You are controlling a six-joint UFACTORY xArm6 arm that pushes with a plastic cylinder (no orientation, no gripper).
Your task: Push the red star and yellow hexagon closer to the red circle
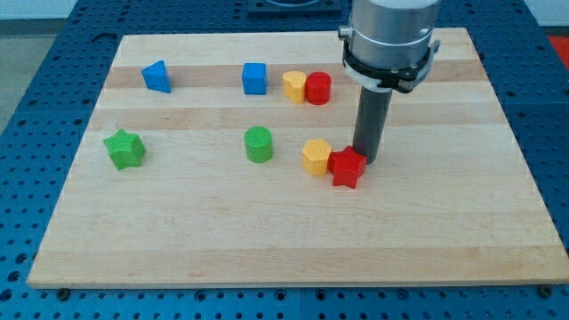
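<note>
The red star [347, 167] lies right of the board's middle, touching the yellow hexagon [315, 156] on its left. The red circle [318, 88] stands near the view's top, touching a yellow heart [293, 85] on its left. My tip [365, 159] rests on the board at the red star's upper right edge, touching or nearly touching it. The rod rises from there to the arm's grey body at the view's top.
A blue cube [254, 78] and a blue triangle [156, 76] lie along the top row to the left. A green cylinder [259, 144] sits left of the yellow hexagon. A green star [124, 148] lies at the far left. The wooden board [284, 240] ends in blue pegboard all round.
</note>
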